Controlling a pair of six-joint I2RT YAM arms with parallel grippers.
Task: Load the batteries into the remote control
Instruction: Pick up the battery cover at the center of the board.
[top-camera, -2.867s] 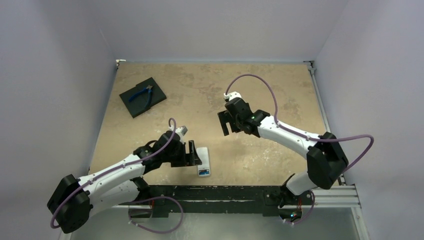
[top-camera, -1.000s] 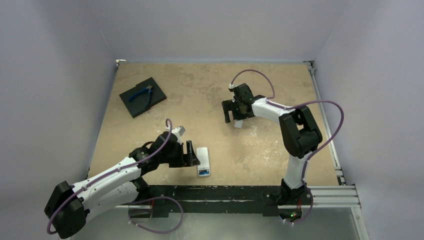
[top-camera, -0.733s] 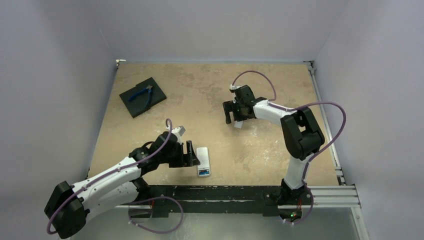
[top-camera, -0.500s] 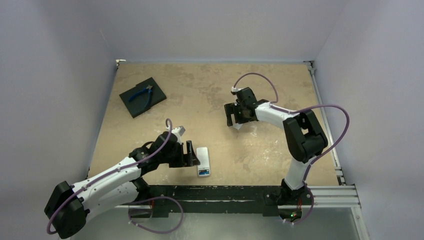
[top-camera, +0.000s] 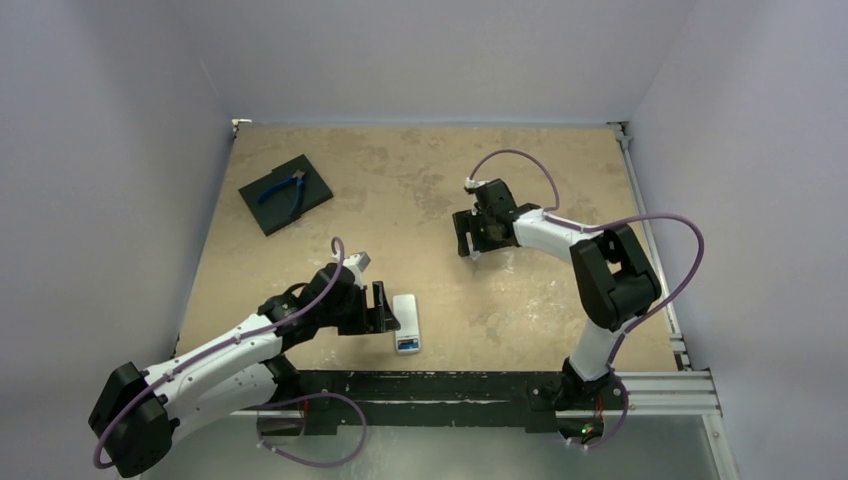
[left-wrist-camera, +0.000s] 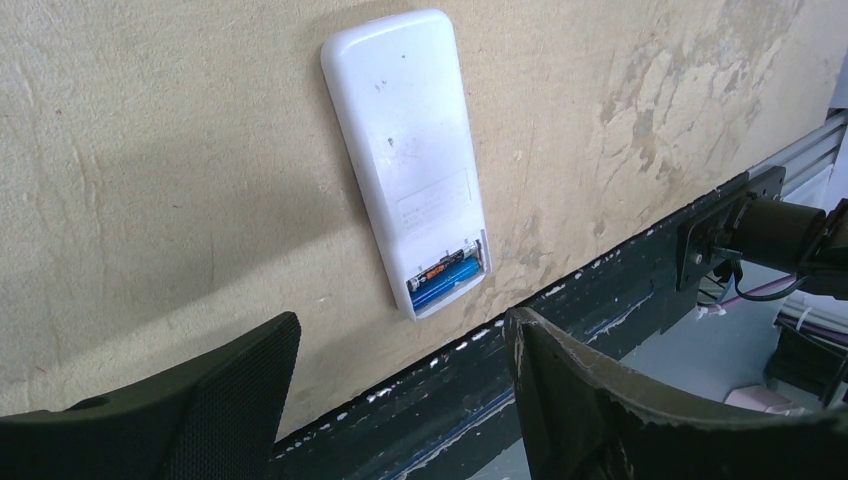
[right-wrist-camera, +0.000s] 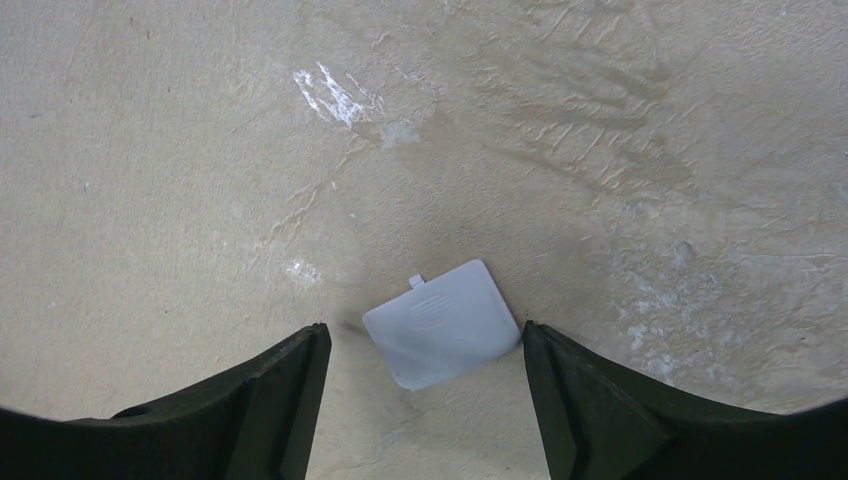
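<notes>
The white remote control (top-camera: 406, 323) (left-wrist-camera: 405, 190) lies back up near the table's front edge, with its end compartment uncovered. Inside it sit the batteries (left-wrist-camera: 447, 277), a blue one and a dark one with an orange mark. My left gripper (top-camera: 385, 308) (left-wrist-camera: 400, 330) hovers just left of the remote, open and holding nothing. My right gripper (top-camera: 467, 240) (right-wrist-camera: 423, 335) is low over the middle of the table, open. Its jaws straddle a small white battery cover (right-wrist-camera: 445, 335) lying flat; the right finger is at the cover's corner, and a gap remains on the left.
A black square pad (top-camera: 262, 212) with blue-handled pliers (top-camera: 283, 188) on it lies at the far left. The black front rail (top-camera: 440, 385) (left-wrist-camera: 600, 330) runs right below the remote.
The right gripper has shifted slightly toward the front and come down over the battery cover, and its jaws have narrowed around it. The left arm and the remote have not moved.
</notes>
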